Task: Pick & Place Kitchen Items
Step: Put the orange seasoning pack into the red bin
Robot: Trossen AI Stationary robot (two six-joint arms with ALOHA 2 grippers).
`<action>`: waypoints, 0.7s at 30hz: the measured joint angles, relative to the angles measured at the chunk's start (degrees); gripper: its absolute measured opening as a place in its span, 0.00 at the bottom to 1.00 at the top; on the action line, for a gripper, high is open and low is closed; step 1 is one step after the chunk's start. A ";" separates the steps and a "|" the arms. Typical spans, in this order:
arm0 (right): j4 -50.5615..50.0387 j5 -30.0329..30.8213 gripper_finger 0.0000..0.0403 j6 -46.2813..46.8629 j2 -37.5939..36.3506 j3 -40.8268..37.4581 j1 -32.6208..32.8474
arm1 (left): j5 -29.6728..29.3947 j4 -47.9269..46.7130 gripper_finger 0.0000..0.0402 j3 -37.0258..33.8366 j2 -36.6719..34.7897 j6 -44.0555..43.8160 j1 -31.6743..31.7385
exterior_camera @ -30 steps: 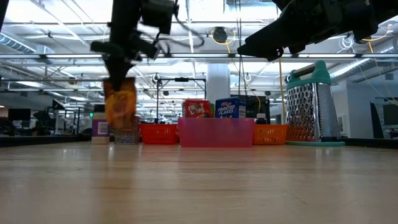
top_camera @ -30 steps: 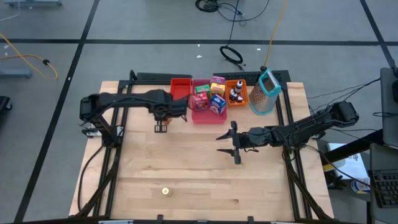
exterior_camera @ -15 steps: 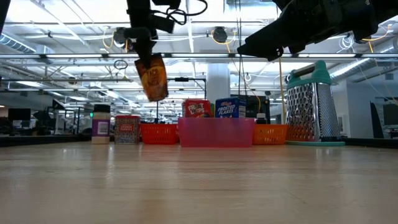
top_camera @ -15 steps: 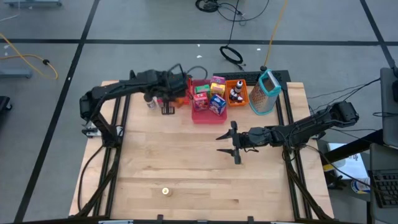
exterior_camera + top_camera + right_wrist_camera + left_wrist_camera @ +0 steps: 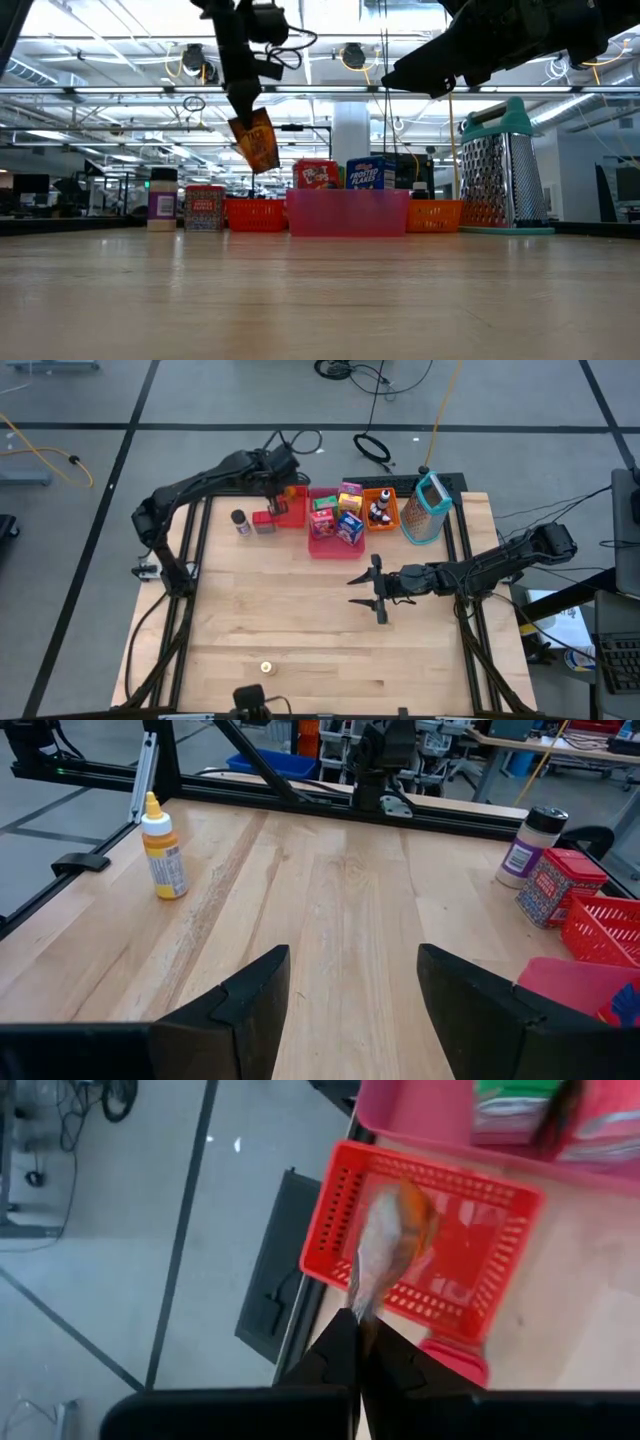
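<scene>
Wooden tabletop [image 5: 300,620], placing step: an orange pouch [image 5: 392,1240] is being held pinched in the left hand [image 5: 358,1342] above the red tray [image 5: 500,1240]; release is probably needed next. Right hand [image 5: 350,990] is being kept wide, mid-tabletop.

The wooden surface [image 5: 300,630] lies bare through its middle and near half, broken only by a small yellow bottle [image 5: 266,667] near the front edge. Along the far edge stands a row of obstacles: a dark-capped shaker [image 5: 239,521], a small red box [image 5: 263,522], a red plastic tray [image 5: 291,506], a pink tray [image 5: 325,546] packed with upright boxes, an orange tray [image 5: 381,510] and a tall metal grater [image 5: 427,508]. The right arm [image 5: 470,570] hangs across the right half.
</scene>
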 joint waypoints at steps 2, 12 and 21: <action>0.06 0.00 0.53 0.00 0.00 0.00 -0.02 | 0.25 0.32 0.00 0.00 1.24 0.11 1.20; 0.03 0.02 0.53 0.00 0.00 0.00 0.00 | 3.45 4.86 0.00 -0.01 6.43 2.25 5.59; 0.02 0.02 0.53 0.00 0.00 0.00 -0.02 | 6.33 7.25 0.00 -0.02 10.23 3.27 7.34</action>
